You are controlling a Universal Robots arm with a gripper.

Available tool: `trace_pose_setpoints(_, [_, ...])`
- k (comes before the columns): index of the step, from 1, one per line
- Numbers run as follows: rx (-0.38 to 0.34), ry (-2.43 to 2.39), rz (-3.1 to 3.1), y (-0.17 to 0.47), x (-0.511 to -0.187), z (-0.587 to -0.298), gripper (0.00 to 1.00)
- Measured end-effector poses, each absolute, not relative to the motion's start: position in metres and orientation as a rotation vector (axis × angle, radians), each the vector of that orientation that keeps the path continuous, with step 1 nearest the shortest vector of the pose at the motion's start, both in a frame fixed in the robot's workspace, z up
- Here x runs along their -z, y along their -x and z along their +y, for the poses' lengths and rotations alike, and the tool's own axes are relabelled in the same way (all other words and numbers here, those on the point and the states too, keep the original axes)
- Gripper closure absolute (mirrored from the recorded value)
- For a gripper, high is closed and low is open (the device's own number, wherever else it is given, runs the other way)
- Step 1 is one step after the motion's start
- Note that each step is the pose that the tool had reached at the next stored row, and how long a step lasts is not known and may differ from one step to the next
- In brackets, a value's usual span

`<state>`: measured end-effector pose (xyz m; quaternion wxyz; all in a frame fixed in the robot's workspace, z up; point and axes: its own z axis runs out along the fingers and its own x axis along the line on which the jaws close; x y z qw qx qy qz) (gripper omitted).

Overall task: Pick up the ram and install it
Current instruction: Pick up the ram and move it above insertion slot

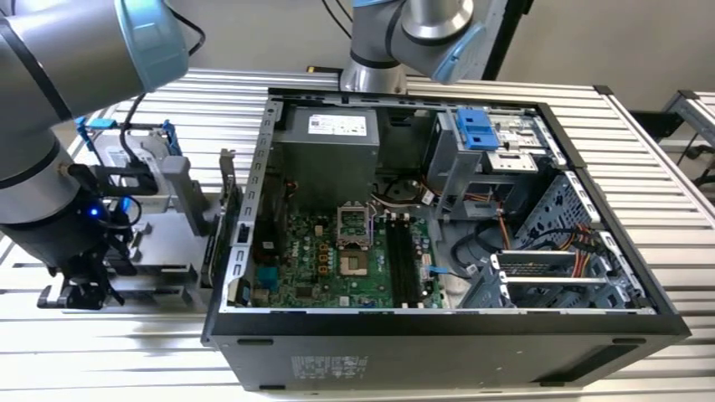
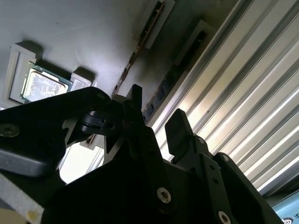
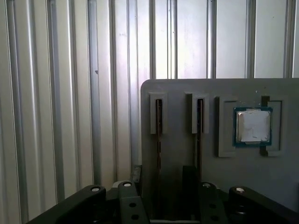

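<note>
The ram (image 3: 159, 126) stands on edge in a slot of a grey holder plate (image 3: 187, 93), in the slot nearest the plate's edge. In the second wrist view the ram (image 2: 158, 95) is a dark blue strip with square chips. My gripper (image 3: 162, 171) is open and low over the plate, one black finger on each side of this stick. The same gripper (image 2: 156, 103) shows a gap between its fingers (image 2: 177, 126). A second stick (image 3: 200, 126) stands in the neighbouring slot. In the exterior view my gripper (image 1: 87, 289) hangs at the exterior view's left, outside the computer case.
A square processor chip (image 3: 252, 126) lies in a recess of the plate. The open computer case (image 1: 447, 327) holds the green motherboard (image 1: 324, 260) with long black memory slots (image 1: 398, 251). Everything rests on a ribbed metal table (image 1: 648, 151). Grey fixtures (image 1: 156, 180) stand behind my gripper.
</note>
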<state>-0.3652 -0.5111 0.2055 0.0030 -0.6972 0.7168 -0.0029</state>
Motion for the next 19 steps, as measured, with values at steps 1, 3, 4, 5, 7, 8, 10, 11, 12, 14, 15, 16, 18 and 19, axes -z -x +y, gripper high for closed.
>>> trace_pose_setpoints(1, [0.009,2.186,2.248,0.365,-0.205,-0.511,0.0])
trace_pose_setpoints(3, [0.009,2.187,2.248,0.365,-0.204,-0.512,0.0])
trace_pose_setpoints(4, [0.009,2.187,2.248,0.365,-0.203,-0.512,0.0])
trace_pose_setpoints(5, [0.009,2.187,2.248,0.365,-0.202,-0.512,0.0])
trace_pose_setpoints(7, [0.009,2.187,2.248,0.365,-0.2,-0.513,0.0])
trace_pose_setpoints(8, [0.009,2.186,2.248,0.365,-0.199,-0.513,0.0])
trace_pose_setpoints(10, [0.009,2.186,2.248,0.365,-0.197,-0.514,0.0])
trace_pose_setpoints(11, [0.009,2.186,2.248,0.365,-0.196,-0.514,0.0])
trace_pose_setpoints(12, [0.009,2.187,2.248,0.365,-0.196,-0.514,0.0])
trace_pose_setpoints(14, [0.009,2.187,2.248,0.365,-0.194,-0.514,0.0])
trace_pose_setpoints(15, [0.009,2.187,2.248,0.365,-0.194,-0.514,0.0])
trace_pose_setpoints(16, [0.009,2.187,2.248,0.365,-0.194,-0.514,0.0])
trace_pose_setpoints(18, [0.009,2.187,2.248,0.365,-0.192,-0.513,0.0])
trace_pose_setpoints(19, [0.009,2.187,2.248,0.365,-0.192,-0.513,0.0])
